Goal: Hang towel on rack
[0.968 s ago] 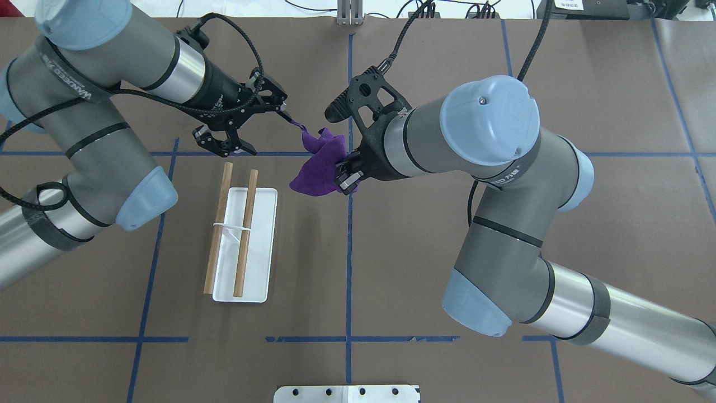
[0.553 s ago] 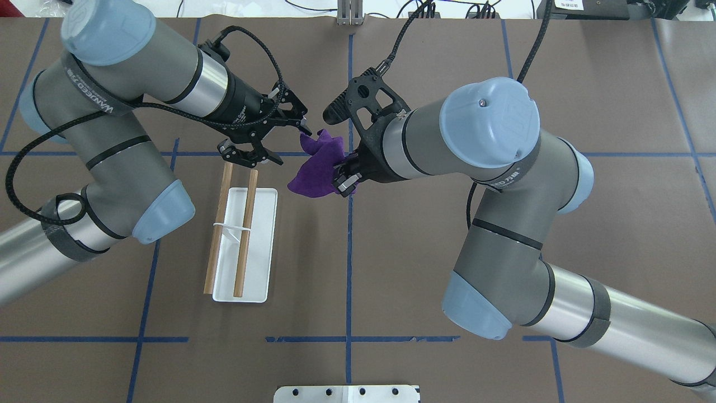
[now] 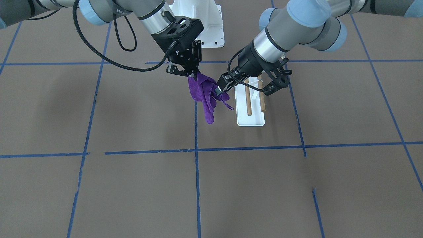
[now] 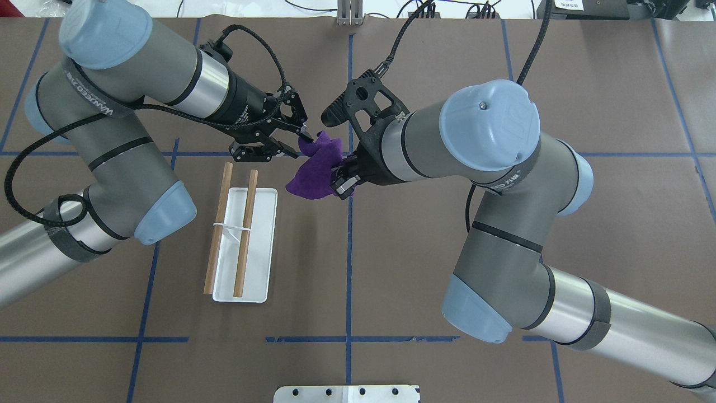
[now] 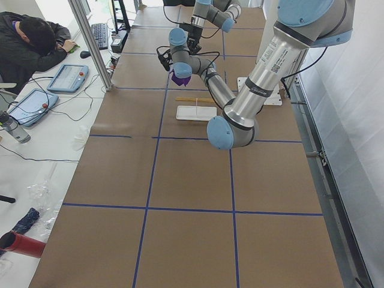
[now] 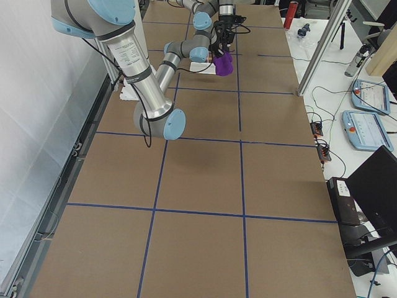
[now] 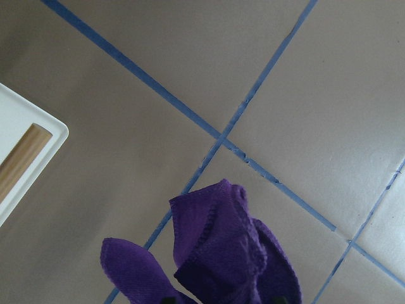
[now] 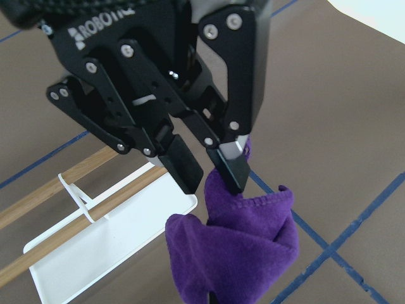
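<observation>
A purple towel hangs bunched from my right gripper, which is shut on it above the table; it also shows in the front view. My left gripper is open at the towel's upper corner, and one of its fingers touches the cloth. I cannot tell whether the corner lies between the pads. The rack, two brown dowel rods over a flat white base, stands just left of the towel, and nothing hangs on it.
The white bolted robot pedestal is behind the arms, and its edge shows at the overhead view's bottom. Blue tape lines cross the brown table. A person sits at a desk beyond the table's far side.
My left gripper has moved right, up to the towel's corner, and its fingertips look closer together. My right gripper, with the towel, has shifted slightly left.
</observation>
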### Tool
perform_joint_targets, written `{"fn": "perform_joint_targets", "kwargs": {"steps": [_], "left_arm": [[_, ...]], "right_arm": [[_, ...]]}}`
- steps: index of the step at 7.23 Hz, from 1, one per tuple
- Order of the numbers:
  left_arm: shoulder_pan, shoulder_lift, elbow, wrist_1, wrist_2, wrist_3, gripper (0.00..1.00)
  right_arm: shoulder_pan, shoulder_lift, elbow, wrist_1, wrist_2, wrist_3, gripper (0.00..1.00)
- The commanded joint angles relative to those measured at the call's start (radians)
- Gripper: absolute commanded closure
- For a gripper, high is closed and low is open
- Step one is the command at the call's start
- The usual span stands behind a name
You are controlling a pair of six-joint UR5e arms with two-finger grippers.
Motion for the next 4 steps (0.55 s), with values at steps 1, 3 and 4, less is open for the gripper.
{"fn": "perform_joint_targets", "kwargs": {"steps": [1,3,4], "left_arm": [[0.000,0.000,0.000,-0.003,0.000,0.002,0.58],[0.000,0.001,-0.001,-0.001,0.000,0.005,0.80],[0.000,0.001,-0.003,-0.003,0.000,0.007,1.00]], "right_arm": [[-0.007,0.000,0.010,0.001,0.000,0.000,1.00],[-0.010,0.000,0.013,0.001,0.000,0.000,1.00],[-0.010,0.000,0.015,0.001,0.000,0.000,1.00]]}}
